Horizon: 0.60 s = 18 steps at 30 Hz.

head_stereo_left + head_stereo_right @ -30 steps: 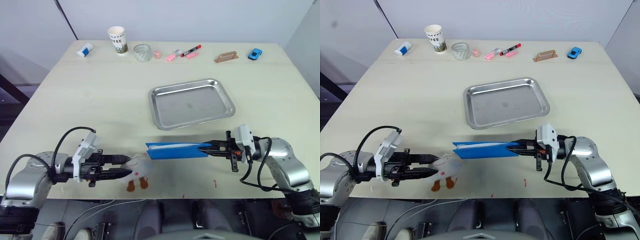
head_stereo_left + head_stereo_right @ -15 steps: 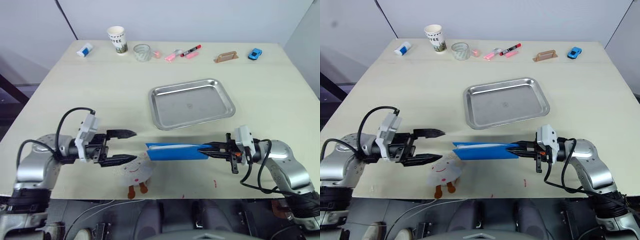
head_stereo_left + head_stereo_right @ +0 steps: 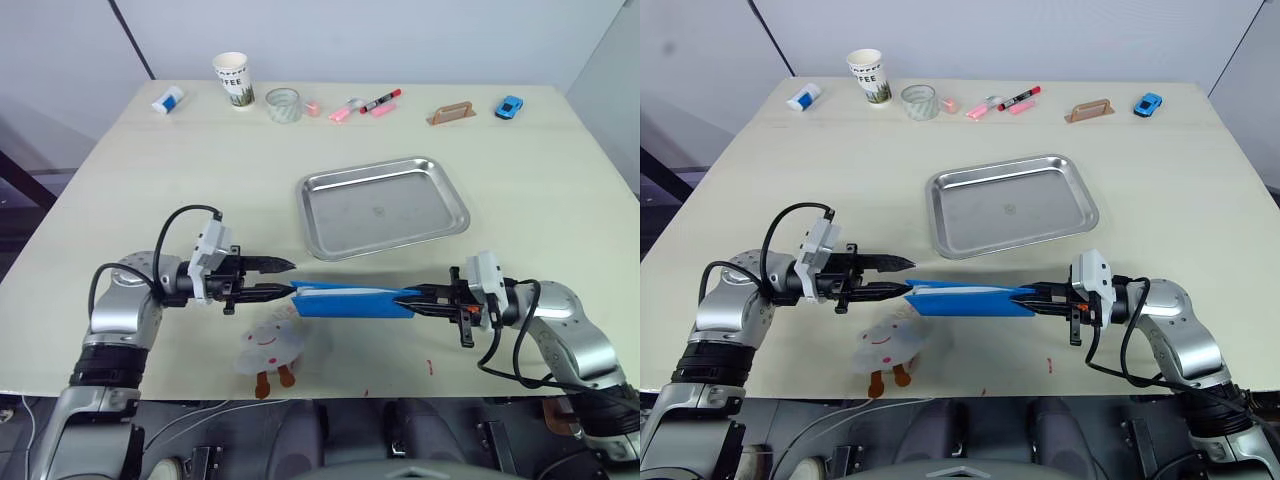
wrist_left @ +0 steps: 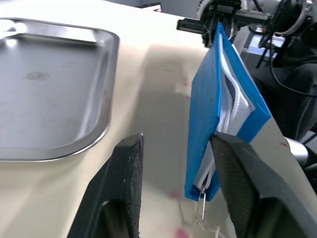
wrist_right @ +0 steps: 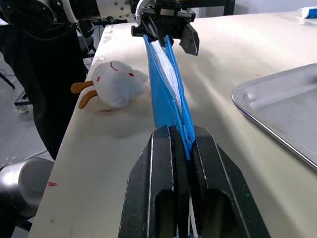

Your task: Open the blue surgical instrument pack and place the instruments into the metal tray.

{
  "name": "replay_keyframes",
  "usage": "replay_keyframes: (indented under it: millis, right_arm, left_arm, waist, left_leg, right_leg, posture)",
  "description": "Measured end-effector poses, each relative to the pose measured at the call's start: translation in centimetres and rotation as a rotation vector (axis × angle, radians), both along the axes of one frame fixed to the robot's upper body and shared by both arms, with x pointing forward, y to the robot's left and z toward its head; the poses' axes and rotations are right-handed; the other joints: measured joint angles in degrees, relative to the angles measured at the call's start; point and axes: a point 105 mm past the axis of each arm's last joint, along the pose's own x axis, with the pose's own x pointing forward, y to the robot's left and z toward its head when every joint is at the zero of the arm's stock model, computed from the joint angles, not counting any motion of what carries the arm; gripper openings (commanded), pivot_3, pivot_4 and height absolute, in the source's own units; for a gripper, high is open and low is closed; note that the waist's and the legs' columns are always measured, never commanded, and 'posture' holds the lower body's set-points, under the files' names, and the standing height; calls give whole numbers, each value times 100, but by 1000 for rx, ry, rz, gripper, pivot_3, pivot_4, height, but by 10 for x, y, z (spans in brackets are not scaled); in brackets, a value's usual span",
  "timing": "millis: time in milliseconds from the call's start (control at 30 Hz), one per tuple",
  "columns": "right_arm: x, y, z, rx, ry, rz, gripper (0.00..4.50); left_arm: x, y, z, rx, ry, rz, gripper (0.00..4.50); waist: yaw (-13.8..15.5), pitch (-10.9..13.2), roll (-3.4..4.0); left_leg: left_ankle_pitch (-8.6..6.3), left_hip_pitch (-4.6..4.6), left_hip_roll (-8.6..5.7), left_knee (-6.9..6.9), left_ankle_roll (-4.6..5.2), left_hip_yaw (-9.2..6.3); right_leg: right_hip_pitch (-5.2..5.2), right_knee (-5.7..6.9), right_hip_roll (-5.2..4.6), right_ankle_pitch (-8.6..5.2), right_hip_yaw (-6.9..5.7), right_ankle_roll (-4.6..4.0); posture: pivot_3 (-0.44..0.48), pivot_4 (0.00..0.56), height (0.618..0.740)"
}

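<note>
The blue surgical instrument pack (image 3: 355,300) stands on edge just in front of the metal tray (image 3: 400,215), its white zipper facing up. My right gripper (image 3: 415,297) is shut on the pack's right end, and its fingers (image 5: 161,163) clamp the blue fabric. At the pack's left end my left gripper (image 3: 289,278) is open. In the left wrist view its fingers (image 4: 124,188) straddle that end of the pack (image 4: 218,109), where a small zipper pull (image 4: 200,210) hangs. The instruments are hidden inside the pack.
A white plush toy (image 3: 268,343) lies near the front edge, just left of the pack. Along the far edge stand a paper cup (image 3: 232,78), a tape roll (image 3: 284,104), pink and red markers (image 3: 380,102), a wooden block (image 3: 452,113) and a blue toy car (image 3: 510,107).
My left gripper has let go of the plush toy, opened, and travelled right and away from the front edge to the pack's left end. The right gripper still holds the pack.
</note>
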Motion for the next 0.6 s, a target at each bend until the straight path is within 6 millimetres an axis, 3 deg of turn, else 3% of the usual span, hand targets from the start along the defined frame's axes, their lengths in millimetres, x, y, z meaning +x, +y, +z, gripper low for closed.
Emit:
replay_keyframes:
  millis: [467, 567, 600]
  right_arm:
    - [-2, 2, -2, -2, -7, 8, 0]
    - [-2, 3, -3, -3, -4, 13, 0]
    - [-2, 3, -3, -3, -3, 12, 0]
  left_arm:
    - [-8, -16, -1, -13, 44, -68, 2162]
    - [-9, -17, 1, -18, 44, -75, 1399]
    - [-9, -18, 1, -21, 50, -76, 942]
  waist:
    - [0, 0, 0]
    - [0, 0, 0]
    - [0, 0, 0]
  left_leg:
    - [0, 0, 0, 1, 0, -1]
    - [0, 0, 0, 1, 0, -1]
    - [0, 0, 0, 1, 0, -1]
  right_leg:
    - [0, 1, 0, 0, 0, 0]
    - [0, 1, 0, 0, 0, 0]
    - [0, 2, 0, 0, 0, 0]
  posture:
    - [0, 150, 725]
    - [0, 150, 725]
    - [0, 150, 725]
